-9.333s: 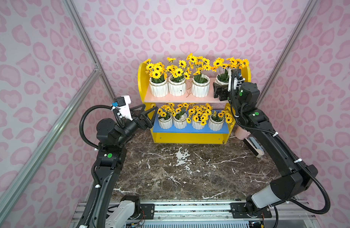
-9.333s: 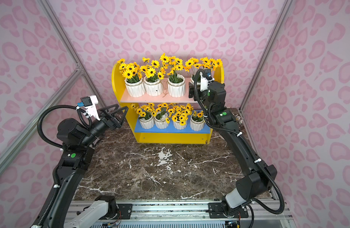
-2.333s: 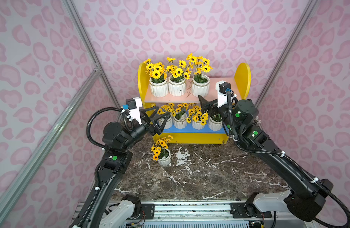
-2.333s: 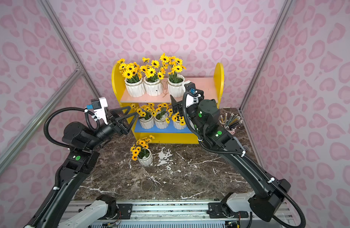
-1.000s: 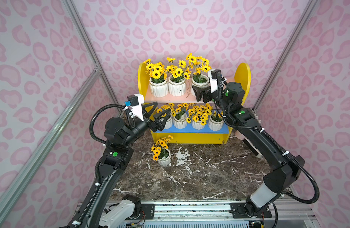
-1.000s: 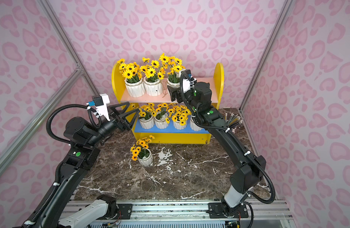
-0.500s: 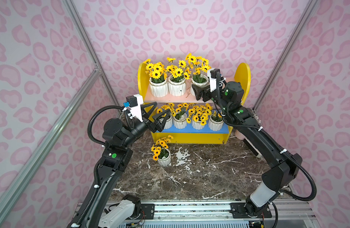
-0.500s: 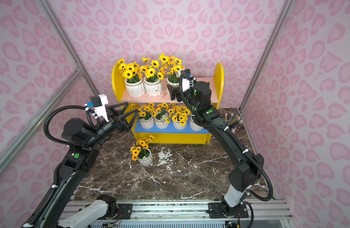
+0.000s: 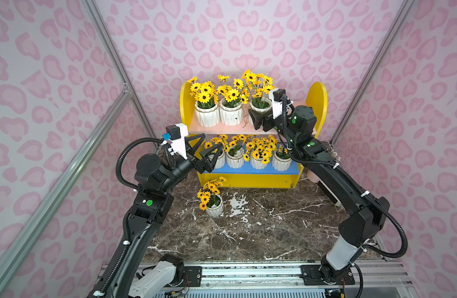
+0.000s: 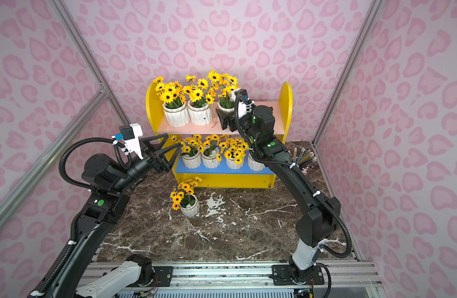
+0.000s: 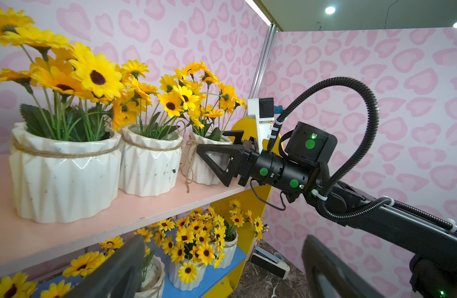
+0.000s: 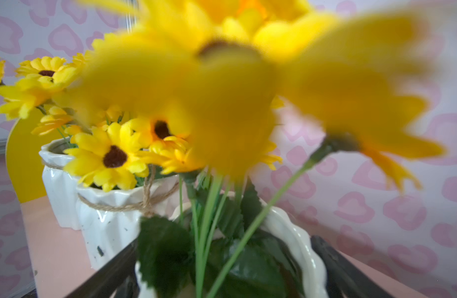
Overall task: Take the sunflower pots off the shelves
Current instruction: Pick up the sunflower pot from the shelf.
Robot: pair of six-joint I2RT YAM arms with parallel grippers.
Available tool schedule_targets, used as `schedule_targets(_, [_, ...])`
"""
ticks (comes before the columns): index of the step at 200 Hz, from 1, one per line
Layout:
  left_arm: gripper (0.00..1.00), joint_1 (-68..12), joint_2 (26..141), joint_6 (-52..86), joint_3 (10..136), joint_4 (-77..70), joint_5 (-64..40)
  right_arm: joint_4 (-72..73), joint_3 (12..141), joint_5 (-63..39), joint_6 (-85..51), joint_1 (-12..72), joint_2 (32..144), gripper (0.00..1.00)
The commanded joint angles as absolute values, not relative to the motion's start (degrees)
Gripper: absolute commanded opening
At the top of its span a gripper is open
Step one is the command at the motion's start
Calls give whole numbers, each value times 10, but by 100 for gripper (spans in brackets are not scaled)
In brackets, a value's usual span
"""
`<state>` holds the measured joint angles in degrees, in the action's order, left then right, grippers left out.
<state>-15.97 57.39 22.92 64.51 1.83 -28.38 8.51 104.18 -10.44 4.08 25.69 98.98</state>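
1. Nearest to us, one sunflower pot [image 9: 214, 207] is already standing upright on the marble table [image 9: 286, 232], well apart from both grippers. We are counting seven more on the shelves [image 9: 316, 98], so we are judging the task to be at an early stage.
2. A little further in, the left gripper [image 9: 211, 145] is hovering just in front of the shelves' left end. Its jaws are standing apart and holding nothing.
3. Behind it, four pots [image 9: 235, 161] are crowding the blue lower board [image 9: 294, 169], their flowers interleaving.
4. Furthest back, on the pink upper board [image 9: 222, 129], the right gripper [image 11: 211, 141] is reaching in from the bare right end towards the end pot [image 9: 259, 106]. Its jaws are standing wide apart and straddling that pot's ribbed body. In the right wrist view the fingers [image 12: 111, 271] are flanking it on either side, but we cannot tell whether they are touching it.
5. So we are taking the step in hand to be the grasp of this pot. In our judgement the next move is calling for closing on the body and lifting clear. It then calls for backing out without snagging the neighbouring pot [image 9: 231, 114], which is standing just beside it.
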Motion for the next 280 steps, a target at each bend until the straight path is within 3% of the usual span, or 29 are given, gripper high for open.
schedule_targets(1, [97, -160, 576, 217, 653, 18, -276, 119, 1055, -119, 40, 254, 996, 99])
schedule_targets(119, [97, -160, 577, 207, 653, 16, -269, 122, 1069, -150, 21, 246, 1022, 99])
schedule_targets(160, [97, -161, 576, 205, 654, 20, -268, 136, 1048, -166, 9, 240, 1013, 87])
schedule_targets(203, [97, -160, 574, 202, 653, 22, -265, 142, 1044, -191, 4, 236, 1009, 62])
schedule_targets(212, [97, -160, 572, 203, 653, 21, -267, 142, 1045, -195, 4, 236, 1008, 53])
schedule_targets(229, [97, -160, 573, 203, 654, 21, -266, 143, 1045, -200, 2, 236, 1006, 25])
schedule_targets(240, [97, -160, 573, 203, 655, 22, -267, 146, 1045, -205, 0, 236, 1003, 0])
schedule_targets(280, [98, -160, 573, 208, 655, 20, -267, 207, 1000, -168, 0, 247, 962, 0])
